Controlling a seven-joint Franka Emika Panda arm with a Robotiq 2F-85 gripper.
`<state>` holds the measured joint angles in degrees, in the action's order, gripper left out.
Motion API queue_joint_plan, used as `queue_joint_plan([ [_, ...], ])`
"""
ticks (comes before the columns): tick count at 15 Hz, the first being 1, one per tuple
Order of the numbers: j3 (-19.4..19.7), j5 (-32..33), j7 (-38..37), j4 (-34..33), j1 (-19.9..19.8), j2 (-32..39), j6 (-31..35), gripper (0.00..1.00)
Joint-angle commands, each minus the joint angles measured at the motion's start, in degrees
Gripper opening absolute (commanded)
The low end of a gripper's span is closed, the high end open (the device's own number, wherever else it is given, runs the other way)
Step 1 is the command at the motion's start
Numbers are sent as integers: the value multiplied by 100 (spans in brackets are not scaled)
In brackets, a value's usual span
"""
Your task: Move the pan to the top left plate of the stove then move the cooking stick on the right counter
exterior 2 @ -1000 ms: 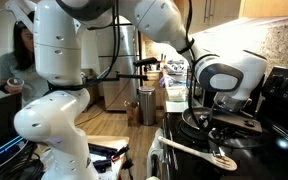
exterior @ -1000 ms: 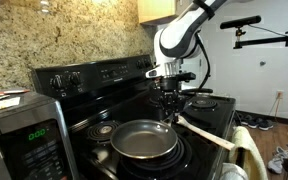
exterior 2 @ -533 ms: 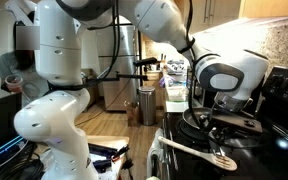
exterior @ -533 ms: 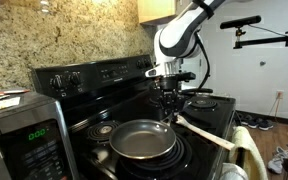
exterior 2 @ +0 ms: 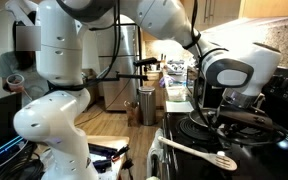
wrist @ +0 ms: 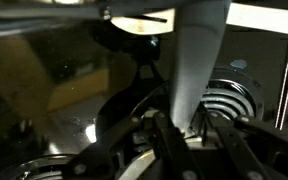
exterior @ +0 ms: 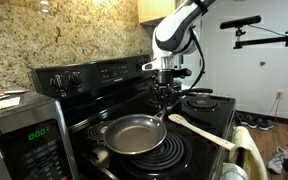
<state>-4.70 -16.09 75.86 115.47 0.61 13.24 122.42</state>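
The pan (exterior: 132, 133), grey inside with a dark rim, hangs slightly tilted just above the stove (exterior: 84, 78). My gripper (exterior: 164, 100) is shut on it at its far edge, where the handle starts; it also shows in an exterior view (exterior 2: 227, 108) and in the wrist view (wrist: 174, 125). The small chrome-ringed top left plate (exterior: 102, 129) peeks out beside the pan, toward the back panel. The cooking stick (exterior: 199, 130), a pale wooden spoon, lies across the stove front, also seen in an exterior view (exterior 2: 192, 150) and as a pale bar in the wrist view (wrist: 199, 60).
A silver microwave (exterior: 19, 135) stands on the near counter. A black pot (exterior: 206, 100) sits on a far burner. A coil burner (wrist: 229, 100) lies under the wrist. A granite wall backs the stove. A person (exterior 2: 14, 70) stands beyond the robot base.
The gripper has risen and shifted toward the back panel, carrying the pan with it. The pan has risen slightly over its burner and moved toward the chrome-ringed plate. The spoon has not moved.
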Motion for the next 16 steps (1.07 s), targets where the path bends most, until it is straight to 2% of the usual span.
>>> queue_joint_plan([
  [1, -59, -221, -143, -447, -133, 183, -218, 6],
  [8, -144, -452, -419, -1253, -214, 807, -243, 6],
  [16, -177, -197, -813, -2066, -199, 1306, -298, 6],
])
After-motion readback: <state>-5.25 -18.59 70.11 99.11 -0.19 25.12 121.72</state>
